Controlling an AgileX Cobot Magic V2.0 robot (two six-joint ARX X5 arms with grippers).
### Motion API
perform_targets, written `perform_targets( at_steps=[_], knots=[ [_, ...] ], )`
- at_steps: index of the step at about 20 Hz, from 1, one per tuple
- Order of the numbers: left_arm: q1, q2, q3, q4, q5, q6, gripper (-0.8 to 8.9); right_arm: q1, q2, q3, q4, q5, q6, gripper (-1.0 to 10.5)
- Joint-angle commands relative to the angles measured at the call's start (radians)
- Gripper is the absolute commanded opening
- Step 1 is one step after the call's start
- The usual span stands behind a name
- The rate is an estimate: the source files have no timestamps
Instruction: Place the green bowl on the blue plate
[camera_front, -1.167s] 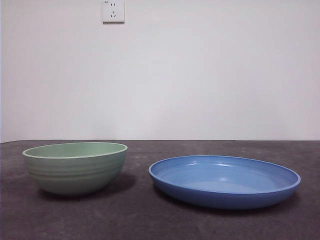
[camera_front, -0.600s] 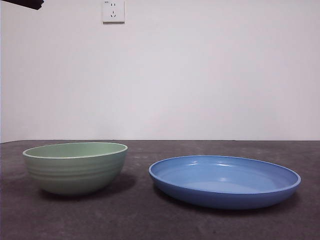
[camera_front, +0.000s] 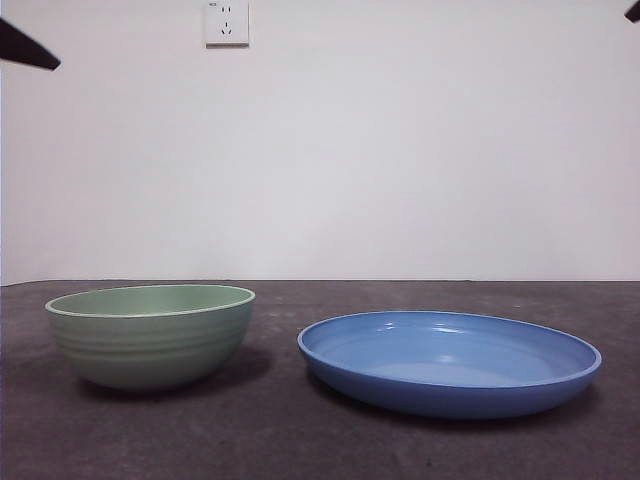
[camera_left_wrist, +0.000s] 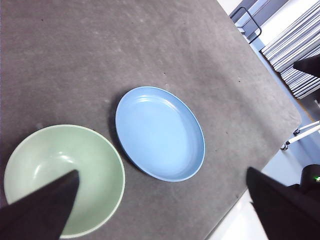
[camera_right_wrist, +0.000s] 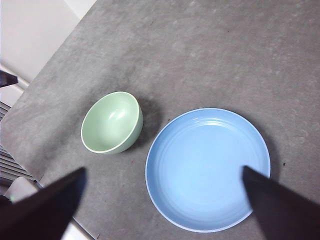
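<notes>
Ridged mint green bowl (camera_front: 150, 335) sits upright beside glossy blue plate (camera_front: 450, 362); both tools spread apart

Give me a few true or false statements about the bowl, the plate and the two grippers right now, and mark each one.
1. The green bowl sits on the blue plate. False: it stands on the table beside the plate, apart from it.
2. The blue plate is empty. True.
3. The left gripper holds the bowl. False: its jaws are open, above the table.
4. The right gripper is open and holds nothing. True.
5. The bowl lies upside down. False: it stands upright.
</notes>
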Motion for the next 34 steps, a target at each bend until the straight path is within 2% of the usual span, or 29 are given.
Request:
perform_targets(
  at_steps=[1, 4, 7, 14, 21, 28, 34],
  knots=[
    [-0.004, 0.006, 0.021, 0.016, 0.0, 0.015, 6.36, 0.005, 0.004, 0.02, 0.005, -0.003, -0.012, 6.0],
    [-0.004, 0.006, 0.021, 0.016, -0.003, 0.019, 6.35, 0.006, 0.004, 0.02, 0.005, -0.003, -0.012, 6.0],
    [-0.004, 0.008, 0.021, 0.013, -0.054, 0.018, 6.26, 0.012, 0.004, 0.02, 0.005, -0.003, -0.012, 6.0],
    [-0.003, 0.063, 0.021, 0.001, -0.272, -0.023, 6.23, 0.021, 0.004, 0.02, 0.005, -0.003, -0.012, 6.0],
    [-0.003, 0.218, 0.02, -0.016, -0.504, -0.035, 6.2, 0.031, 0.004, 0.02, 0.005, -0.003, -0.012, 6.0],
    [-0.017, 0.421, 0.02, 0.009, -0.507, -0.04, 6.2, 0.031, 0.004, 0.02, 0.005, -0.003, -0.016, 6.0],
    [-0.04, 0.613, 0.02, 0.11, -0.508, -0.066, 6.13, 0.031, 0.004, 0.02, 0.006, -0.003, -0.019, 6.0]
  ],
)
